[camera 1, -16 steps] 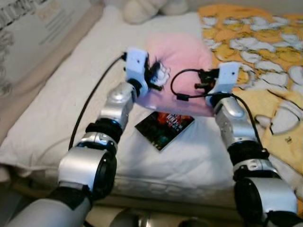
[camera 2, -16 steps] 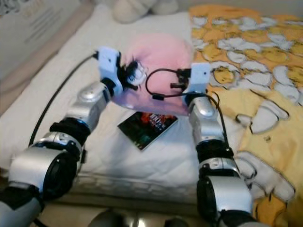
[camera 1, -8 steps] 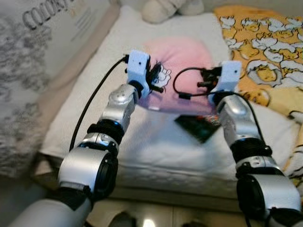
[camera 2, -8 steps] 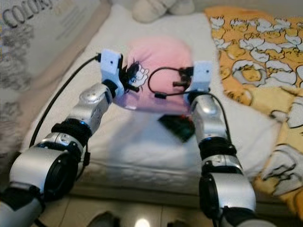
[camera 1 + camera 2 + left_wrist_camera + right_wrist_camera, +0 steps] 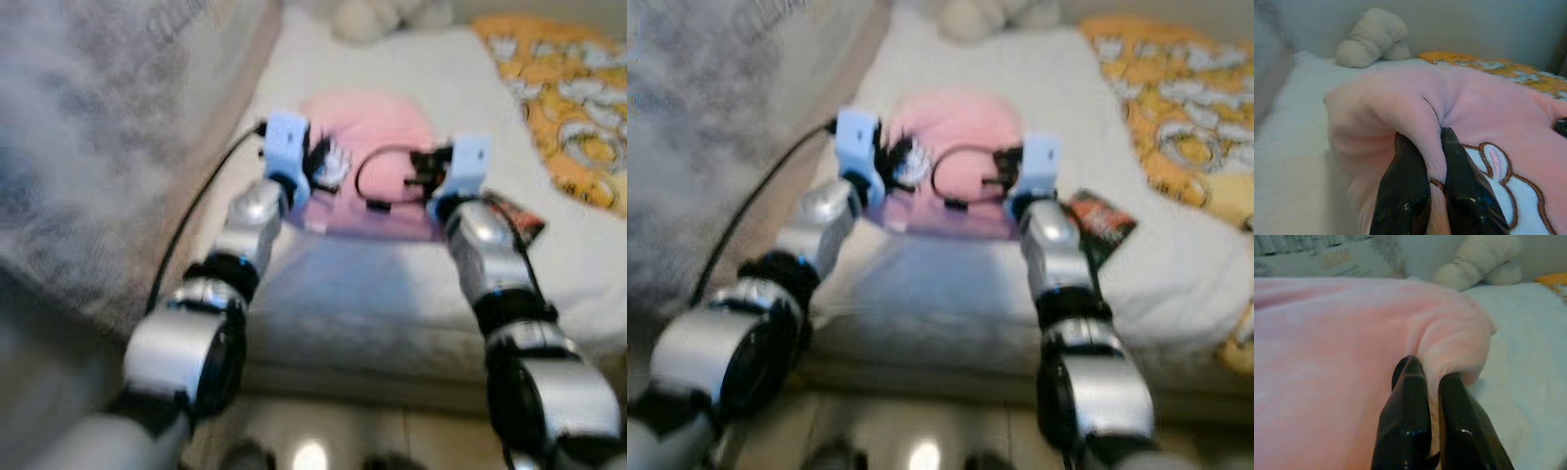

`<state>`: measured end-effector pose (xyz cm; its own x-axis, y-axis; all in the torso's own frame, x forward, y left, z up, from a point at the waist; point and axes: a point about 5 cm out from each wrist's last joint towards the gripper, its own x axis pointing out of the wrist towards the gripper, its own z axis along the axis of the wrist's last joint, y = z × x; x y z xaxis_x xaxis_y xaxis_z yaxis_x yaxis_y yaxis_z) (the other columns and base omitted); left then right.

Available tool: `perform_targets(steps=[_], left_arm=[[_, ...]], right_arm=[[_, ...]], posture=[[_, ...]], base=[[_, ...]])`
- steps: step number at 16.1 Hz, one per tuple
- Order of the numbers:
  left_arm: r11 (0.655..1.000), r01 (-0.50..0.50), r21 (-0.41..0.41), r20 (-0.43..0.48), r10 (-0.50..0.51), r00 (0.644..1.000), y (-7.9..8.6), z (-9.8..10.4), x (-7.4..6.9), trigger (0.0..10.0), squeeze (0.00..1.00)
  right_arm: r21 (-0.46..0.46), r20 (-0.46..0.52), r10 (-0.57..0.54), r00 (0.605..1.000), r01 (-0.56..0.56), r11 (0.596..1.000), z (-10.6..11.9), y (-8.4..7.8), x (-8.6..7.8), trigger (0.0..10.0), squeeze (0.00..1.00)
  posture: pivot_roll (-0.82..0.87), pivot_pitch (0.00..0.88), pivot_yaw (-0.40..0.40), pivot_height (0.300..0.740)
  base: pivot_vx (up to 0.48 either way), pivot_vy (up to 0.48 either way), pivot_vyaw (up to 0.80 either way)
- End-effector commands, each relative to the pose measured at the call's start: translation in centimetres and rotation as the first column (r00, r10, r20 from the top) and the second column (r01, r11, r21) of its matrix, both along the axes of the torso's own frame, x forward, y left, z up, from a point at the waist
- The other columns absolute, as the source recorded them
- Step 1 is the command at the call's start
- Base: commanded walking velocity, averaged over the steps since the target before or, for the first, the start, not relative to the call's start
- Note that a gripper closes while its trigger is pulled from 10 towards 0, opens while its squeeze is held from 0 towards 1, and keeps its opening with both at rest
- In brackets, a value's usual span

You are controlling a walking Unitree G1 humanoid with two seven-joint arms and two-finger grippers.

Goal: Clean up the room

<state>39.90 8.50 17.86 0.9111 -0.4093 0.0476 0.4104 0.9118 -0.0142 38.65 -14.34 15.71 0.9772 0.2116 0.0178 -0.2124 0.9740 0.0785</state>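
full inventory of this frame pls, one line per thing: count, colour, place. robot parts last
pink pillow: 1, pink with a white and brown patch, held up over the bed between both grippers
bed: 1, white, ahead of the robot
yellow cover: 1, orange-yellow with white figures, on the bed's right side
book: 1, dark with red, on the bed by the right arm
plush toy: 1, cream, far end of the bed
left gripper: 1, black, shut on a pillow fold
right gripper: 1, black, shut on a pillow fold

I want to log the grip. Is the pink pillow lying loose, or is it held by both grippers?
Held by both. The left gripper and the right gripper each pinch a fold of the pink pillow.
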Motion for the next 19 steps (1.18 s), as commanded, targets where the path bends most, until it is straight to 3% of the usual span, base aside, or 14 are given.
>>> perform_targets(steps=[1, 11, 17, 19], left_arm=[[1.0, -0.007, -0.02, 0.084, 0.009, 0.996, -0.4, 1.8, 0.2, 10.0, 0.0], [0.995, -0.098, 0.008, 0.055, 0.097, 0.994, -0.2, 1.2, 0.3, 10.0, 0.0], [0.979, -0.204, 0.013, 0.068, 0.203, 0.977, 0.8, 1.4, 0.5, 10.0, 0.0], [0.961, -0.277, 0.018, 0.052, 0.276, 0.96, 1.6, 1.6, 0.9, 10.0, 0.0]], right_arm=[[-0.015, 0.035, 0.0, 0.999, 0.001, 1.0, 0.9, -0.3, 0.2, 10.0, 0.0], [-0.042, -0.009, 0.034, 0.999, -0.034, 0.999, 0.1, 0.5, 0.3, 10.0, 0.0], [-0.099, -0.009, 0.128, 0.992, -0.129, 0.987, 1.3, 2.7, 0.9, 10.0, 0.0], [-0.107, -0.054, 0.168, 0.984, -0.173, 0.979, 1.4, 4.0, 1.4, 10.0, 0.0]], posture=[[0.06, 0.0, -0.01, 0.74], [0.08, 0.0, -0.024, 0.74], [0.1, 0.0, -0.06, 0.74], [0.13, 0.0, -0.093, 0.74]], base=[[0.454, 0.0, 0.0], [0.45, 0.0, 0.0], [0.45, 0.0, 0.0], [0.448, 0.0, 0.0]])
